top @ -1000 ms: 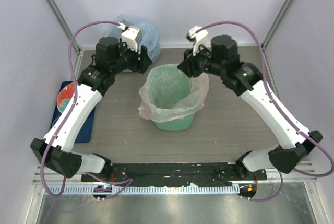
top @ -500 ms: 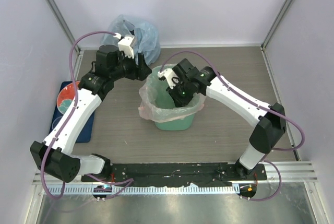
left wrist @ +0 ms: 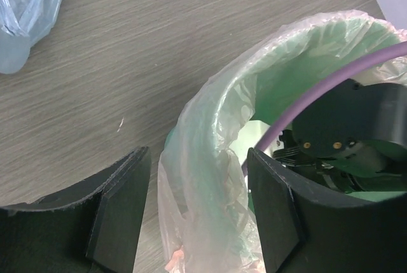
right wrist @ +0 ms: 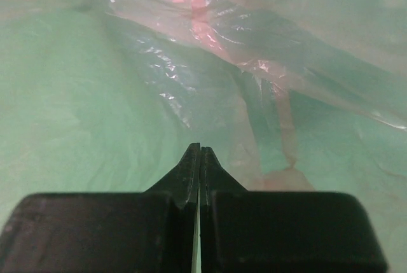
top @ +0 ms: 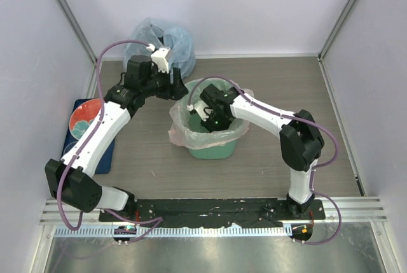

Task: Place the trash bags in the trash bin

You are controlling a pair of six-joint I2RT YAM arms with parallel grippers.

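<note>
The mint-green trash bin (top: 216, 151) stands mid-table, with the pale-pink trash bag (top: 183, 130) lining it and folded out over its rim. In the top view my right gripper (top: 215, 122) reaches down inside the bin. Its wrist view shows the jaws (right wrist: 200, 149) shut with nothing between them, and crinkled pink bag (right wrist: 210, 37) over green wall ahead. My left gripper (top: 179, 88) is at the bin's back-left rim. Its wrist view shows it open (left wrist: 197, 209), fingers (left wrist: 121, 203) astride the bag-covered rim (left wrist: 210, 158) without pressing it.
A bulging pale-blue bag (top: 159, 37) sits at the back left against the wall, also in the left wrist view (left wrist: 25, 12). A red-and-teal plate (top: 86, 120) lies on a blue mat at the left edge. The right arm's purple cable (left wrist: 305, 101) crosses the bin's mouth.
My right arm moved from above the bin's back rim down into the bin and its jaws closed. My left gripper shifted slightly toward the rim and stayed open.
</note>
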